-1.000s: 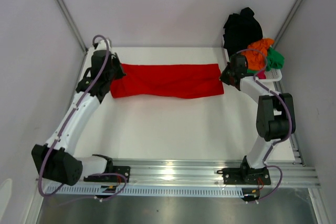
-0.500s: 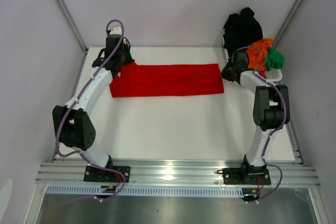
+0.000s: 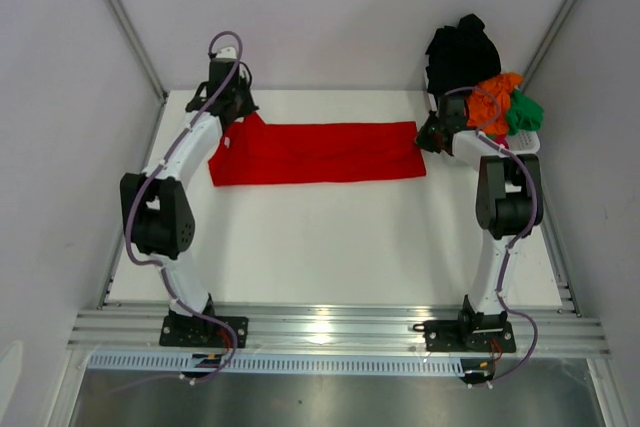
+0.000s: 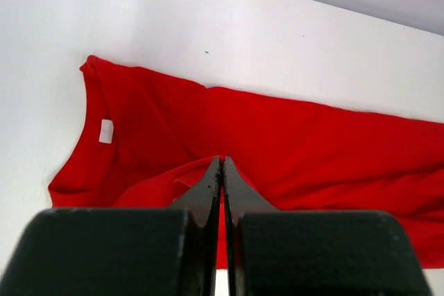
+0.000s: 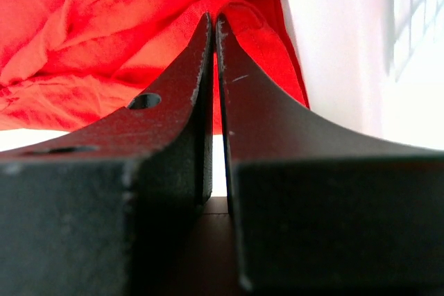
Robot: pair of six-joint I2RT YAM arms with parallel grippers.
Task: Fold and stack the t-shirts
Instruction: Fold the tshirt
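You are mid-fold on the red shirt (image 3: 320,152), which lies as a long strip across the far worktop (image 3: 330,247). Your left tool (image 3: 241,112) and right tool (image 3: 427,138) each pinch one end. Next, the ends probably need lifting and bringing together evenly.

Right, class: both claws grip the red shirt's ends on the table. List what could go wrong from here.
1. The left claw and right claw each pinch only a little of the red t-shirt, so it may slip free mid-fold.
2. The right claw sits close to the white basket and could knock it.
3. Cloth near the right claw is rumpled, so the fold may come out uneven.
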